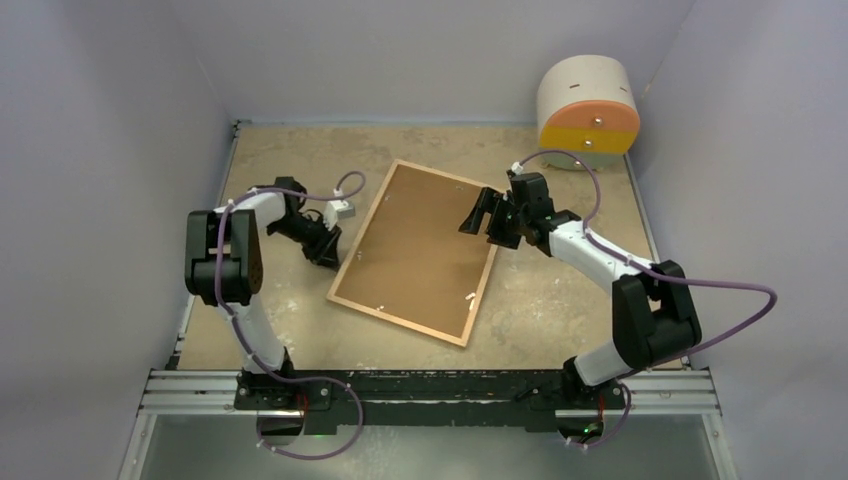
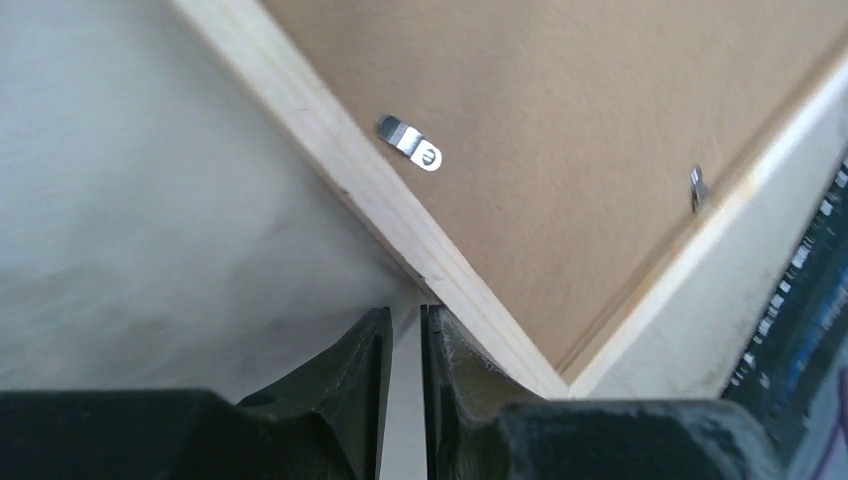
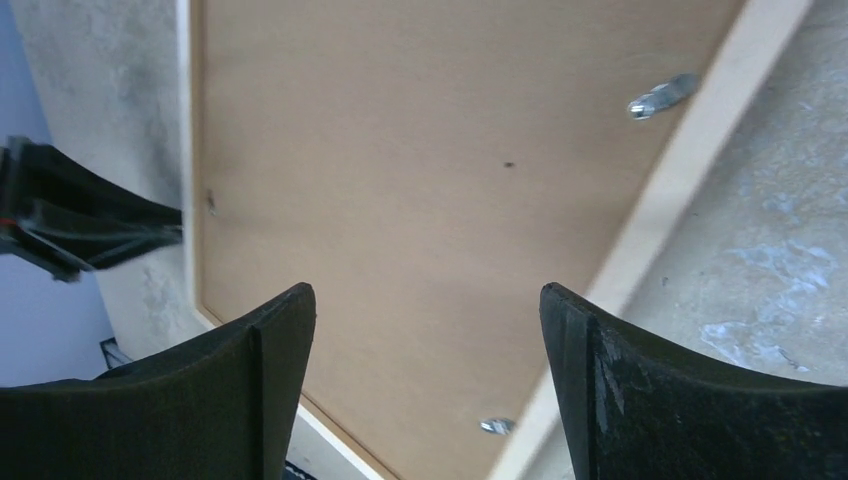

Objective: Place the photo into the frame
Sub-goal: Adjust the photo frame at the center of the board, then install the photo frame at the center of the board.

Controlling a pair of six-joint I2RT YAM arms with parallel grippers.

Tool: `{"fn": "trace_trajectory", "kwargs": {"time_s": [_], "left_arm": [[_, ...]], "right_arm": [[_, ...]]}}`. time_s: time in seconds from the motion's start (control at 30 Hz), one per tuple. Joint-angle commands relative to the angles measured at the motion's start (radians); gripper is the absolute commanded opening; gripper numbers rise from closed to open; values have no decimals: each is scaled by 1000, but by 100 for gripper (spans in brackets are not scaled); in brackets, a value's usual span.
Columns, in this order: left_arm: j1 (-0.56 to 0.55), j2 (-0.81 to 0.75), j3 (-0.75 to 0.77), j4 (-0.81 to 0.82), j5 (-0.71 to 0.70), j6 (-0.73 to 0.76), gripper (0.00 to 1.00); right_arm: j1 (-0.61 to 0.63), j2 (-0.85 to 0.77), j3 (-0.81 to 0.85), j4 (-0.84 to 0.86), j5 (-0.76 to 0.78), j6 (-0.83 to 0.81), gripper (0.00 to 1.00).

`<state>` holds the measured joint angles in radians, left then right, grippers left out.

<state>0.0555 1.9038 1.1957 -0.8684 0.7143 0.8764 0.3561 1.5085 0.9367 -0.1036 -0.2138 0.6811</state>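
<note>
Brown fibreboard backing panel (image 1: 420, 245) faces up inside the frame (image 1: 398, 321), which lies flat at the middle of the counter (image 1: 560, 300), its long sides slanted from about 1 o'clock to 7 o'clock. Small metal clips (image 2: 410, 143) sit on the panel close to the pale wooden moulding. The left end effector (image 1: 325, 252) is low at the frame's 8 o'clock side, just beside the moulding near the corner. Its fingers (image 2: 355, 400) stand almost together, with a narrow pale strip showing in the slit; whether they clamp anything cannot be told. The right end effector (image 1: 478, 215) hangs over the frame's 2 o'clock edge with its fingers (image 3: 270, 400) set wide apart, holding nothing, the panel visible between them. The photo cannot be made out in any view. A cream drum (image 1: 588, 105) with an orange and yellow face stands at the counter's 1 o'clock corner.
</note>
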Motion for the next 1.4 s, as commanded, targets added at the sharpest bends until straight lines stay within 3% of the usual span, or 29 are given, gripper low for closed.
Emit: {"fn": "trace_trajectory", "kwargs": {"time_s": [0.0,0.17,0.23,0.33,0.43,0.57,0.87,1.37], "left_arm": [[-77,-68,-83,-97,76,107,21],[-31,-107,-69,-107,105,73,26],[10,-66,-7,-118,151,32,36],[19,-1,61,-137,236,-10,44],[4,41,92,-123,289,-48,46],[-38,82,88,-90,274,-75,43],[-48,111,52,4,189,-137,20],[-48,117,24,32,165,-151,12]], "right_arm": [[24,-21,39,64,-42,24,82],[133,61,75,163,-103,64,78],[188,129,113,197,-121,80,76],[255,235,172,266,-164,125,71],[312,333,244,299,-179,143,70],[363,443,321,334,-216,173,68],[425,551,384,367,-239,208,64],[425,657,438,392,-234,204,57]]}}
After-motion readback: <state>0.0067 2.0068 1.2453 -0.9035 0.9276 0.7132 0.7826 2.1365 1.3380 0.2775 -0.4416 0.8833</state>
